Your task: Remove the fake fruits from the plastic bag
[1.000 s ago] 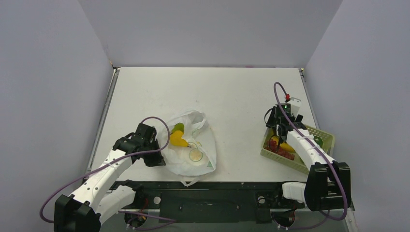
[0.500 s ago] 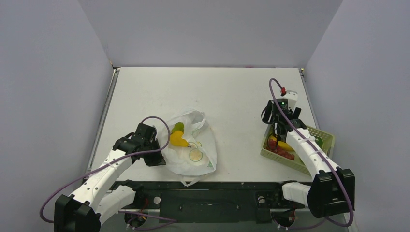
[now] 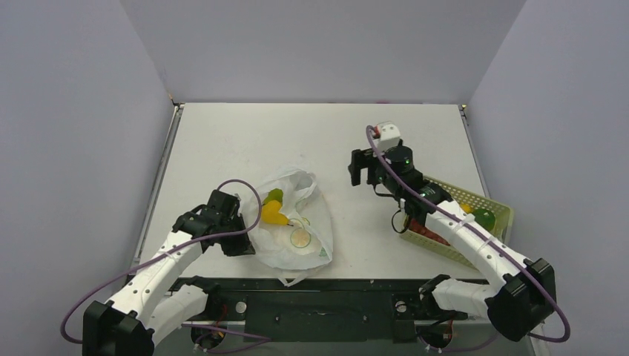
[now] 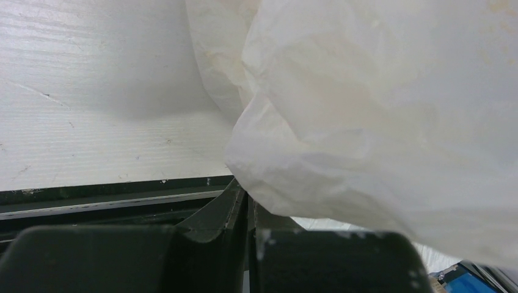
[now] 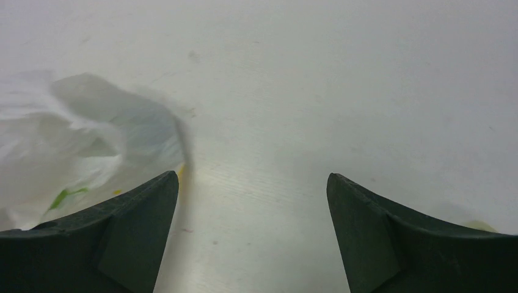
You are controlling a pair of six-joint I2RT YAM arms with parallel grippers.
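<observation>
Two fake fruits (image 3: 273,213), yellow and green, sit in your plastic bag (image 3: 297,241) on the tabletop (image 3: 319,141). Left wrist: your left claw (image 4: 247,204) pinches bag film. Right wrist: your right claw (image 5: 251,177) gapes empty above tabletop.

From above, the bag (image 3: 304,248) covers all but part of 1 yellow fruit (image 3: 273,214) and 1 green fruit (image 3: 273,195) at its mouth. The right arm (image 3: 456,221) crosses the basket (image 3: 500,213), and the fruits showing there are too small to name. In the left wrist view the bag (image 4: 379,110) is cut off at top and right, and the left fingers (image 4: 201,244) are blurred and cut by the bottom edge. The right wrist view is soft throughout: the bag (image 5: 55,146) runs off the left, the right fingers (image 5: 122,232) off the bottom.
</observation>
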